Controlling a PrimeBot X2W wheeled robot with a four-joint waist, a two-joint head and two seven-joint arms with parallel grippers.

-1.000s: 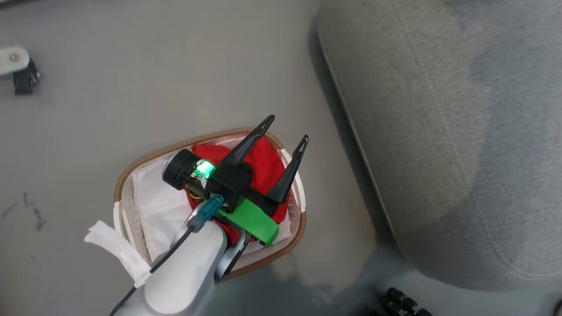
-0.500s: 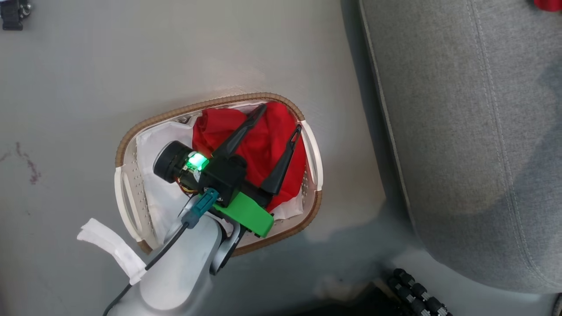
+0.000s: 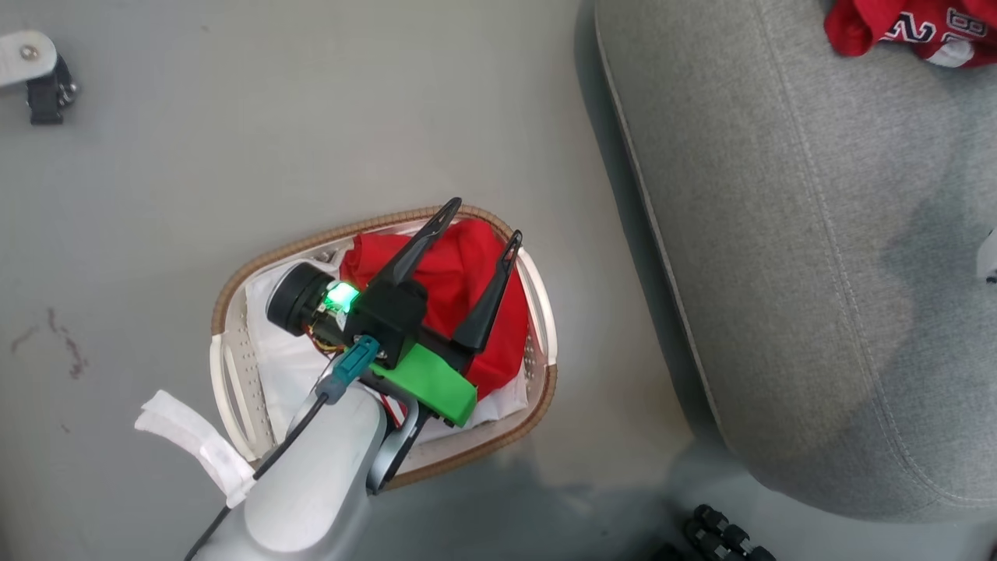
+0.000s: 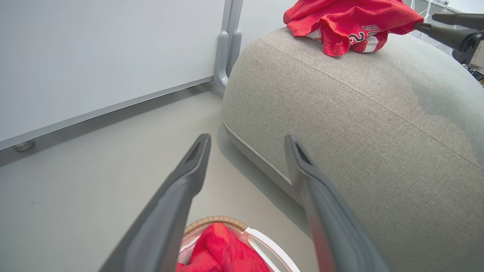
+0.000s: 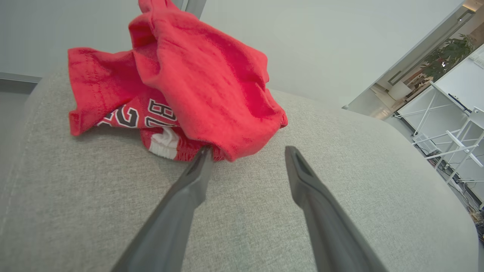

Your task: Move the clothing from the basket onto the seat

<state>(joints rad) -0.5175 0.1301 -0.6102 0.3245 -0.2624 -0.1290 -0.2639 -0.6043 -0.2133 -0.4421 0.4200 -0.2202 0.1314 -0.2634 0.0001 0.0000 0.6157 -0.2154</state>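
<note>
Red clothing: two pieces.

Garment A [image 5: 196,83] lies crumpled on top of the seat [image 5: 245,211]. Black-and-white lettering and a white-trimmed hem face the right wrist camera. The head view has garment A [image 3: 911,31] at its top right corner. In the left wrist view, garment A [image 4: 348,26] sits on the rounded crown of the seat [image 4: 359,132].

Garment B [image 3: 459,280] is bunched in the basket [image 3: 226,312] and fills the half nearer the seat [image 3: 779,273]. White cloth shows in the other half. In the left wrist view a fold of garment B [image 4: 223,249] rises just inside the woven rim of the basket [image 4: 213,220].

The basket stands on the grey floor [image 3: 234,156], near the seat's long edge but apart from it (a strip of floor shows between them).

Left gripper [image 3: 485,219]: hangs over the basket, above garment B. The fingers are spread wide with nothing between them. In its own wrist view the left gripper [image 4: 247,139] has both tips clear of the cloth, pointing toward the floor and the seat's flank.

Right gripper [image 5: 247,149]: over the seat, just beside garment A. The fingers stand well apart and the gap holds only grey upholstery. One fingertip [image 5: 204,153] sits at the garment's hem, and I cannot tell whether it touches. The left wrist view shows the right gripper [image 4: 423,20] from the side, jaws parted, close to garment A.

A pale wall [image 4: 94,56] stands behind the seat.
</note>
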